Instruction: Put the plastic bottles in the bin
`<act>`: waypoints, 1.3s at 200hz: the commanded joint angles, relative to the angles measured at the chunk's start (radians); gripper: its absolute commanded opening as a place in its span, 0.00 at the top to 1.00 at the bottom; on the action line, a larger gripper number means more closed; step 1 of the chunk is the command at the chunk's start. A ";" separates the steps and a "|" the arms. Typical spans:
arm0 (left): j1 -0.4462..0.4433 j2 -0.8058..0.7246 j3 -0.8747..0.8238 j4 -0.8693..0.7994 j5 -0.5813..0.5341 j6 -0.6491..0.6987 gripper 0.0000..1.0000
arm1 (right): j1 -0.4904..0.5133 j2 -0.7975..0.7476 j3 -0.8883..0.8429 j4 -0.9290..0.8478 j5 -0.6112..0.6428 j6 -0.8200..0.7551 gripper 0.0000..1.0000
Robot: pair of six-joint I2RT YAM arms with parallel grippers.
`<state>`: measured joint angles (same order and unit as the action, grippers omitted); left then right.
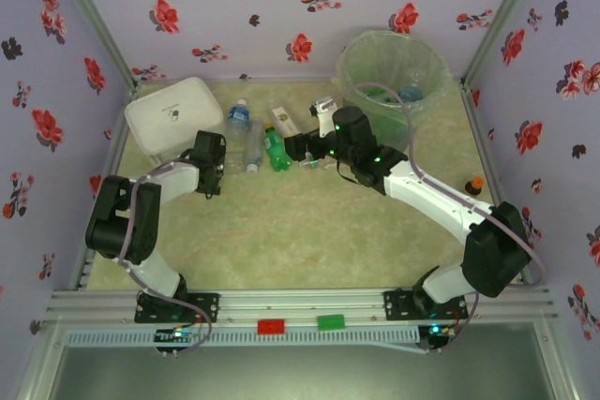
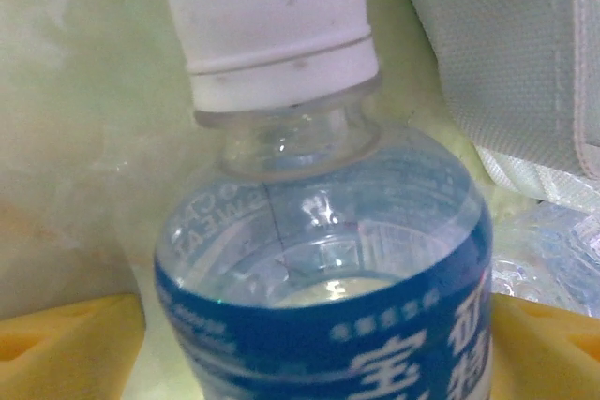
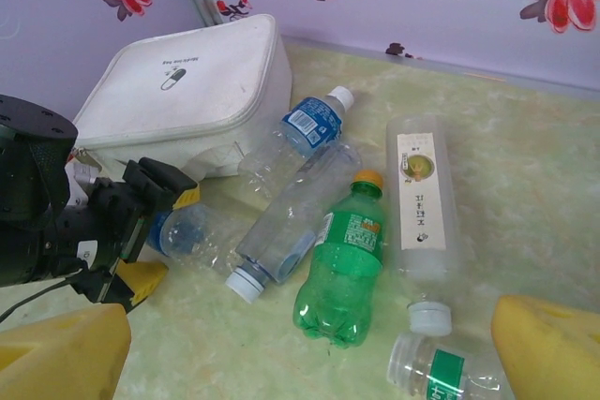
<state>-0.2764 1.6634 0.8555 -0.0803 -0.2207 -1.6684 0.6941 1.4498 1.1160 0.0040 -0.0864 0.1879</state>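
Several small clear and green plastic bottles [image 3: 342,274] lie out, few inside the tall translucent green bin [image 1: 433,81]; left gripper [image 2: 319,339] straddles one, clamp unclear, right gripper [image 3: 305,348] spread wide

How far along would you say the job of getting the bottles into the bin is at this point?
Partly done. The bin already holds a few bottles. In hand: the left gripper straddles a white-capped bottle beside the white box, grip unconfirmed; the right gripper is open. Left: at least five on the table, among them the green bottle, plus an orange-capped bottle at the right.
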 commanded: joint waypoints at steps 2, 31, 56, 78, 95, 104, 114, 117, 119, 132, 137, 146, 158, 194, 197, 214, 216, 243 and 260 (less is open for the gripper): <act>0.016 0.041 -0.031 0.029 -0.014 0.016 0.14 | 0.008 -0.001 -0.007 0.017 0.019 -0.002 0.00; 0.017 0.032 -0.081 0.073 -0.006 0.007 0.22 | 0.010 0.005 -0.004 0.018 0.020 -0.001 0.01; 0.017 0.016 -0.106 0.085 -0.006 0.009 0.31 | 0.013 0.010 -0.004 0.017 0.019 0.002 0.00; 0.016 -0.006 -0.128 0.103 -0.005 0.020 0.40 | 0.015 0.016 -0.003 0.019 0.014 0.007 0.00; 0.014 -0.035 -0.147 0.141 -0.004 0.035 0.42 | 0.015 0.019 0.001 0.023 0.000 0.013 0.01; 0.012 -0.057 -0.153 0.164 -0.005 0.050 0.43 | 0.015 0.022 0.004 0.026 -0.008 0.016 0.01; 0.009 -0.087 -0.159 0.185 -0.006 0.074 0.43 | 0.015 0.023 0.007 0.028 -0.015 0.018 0.01; 0.008 -0.097 -0.158 0.191 -0.006 0.084 0.43 | 0.015 0.024 0.008 0.028 -0.017 0.019 0.00; 0.006 -0.104 -0.156 0.194 -0.006 0.090 0.43 | 0.015 0.025 0.010 0.029 -0.019 0.019 0.00; -0.001 -0.153 -0.154 0.219 -0.008 0.141 0.43 | 0.015 0.029 0.016 0.031 -0.038 0.022 0.00; -0.006 -0.173 -0.153 0.232 -0.008 0.166 0.43 | 0.015 0.031 0.017 0.033 -0.046 0.024 0.00; -0.014 -0.209 -0.156 0.268 -0.008 0.218 0.42 | 0.015 0.034 0.018 0.042 -0.066 0.029 0.00; -0.030 -0.258 -0.159 0.313 -0.010 0.284 0.42 | 0.015 0.038 0.019 0.057 -0.103 0.038 0.00; -0.074 -0.375 -0.167 0.456 0.026 0.480 0.43 | 0.020 0.085 0.049 0.100 -0.256 0.081 0.03; -0.076 -0.382 -0.164 0.465 0.034 0.492 0.43 | 0.022 0.088 0.051 0.104 -0.264 0.083 0.04; -0.094 -0.402 -0.148 0.506 0.093 0.552 0.44 | 0.033 0.112 0.065 0.118 -0.299 0.089 0.05; -0.095 -0.403 -0.145 0.509 0.100 0.558 0.44 | 0.035 0.114 0.066 0.117 -0.302 0.090 0.05; -0.123 -0.394 -0.105 0.546 0.198 0.616 0.44 | 0.052 0.147 0.094 0.119 -0.335 0.094 0.06; -0.138 -0.368 -0.088 0.596 0.257 0.624 0.44 | 0.064 0.169 0.116 0.093 -0.340 0.087 0.06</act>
<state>-0.3923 1.2724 0.7181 0.4061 -0.0750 -1.1328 0.7395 1.5913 1.1759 0.0868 -0.3729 0.2634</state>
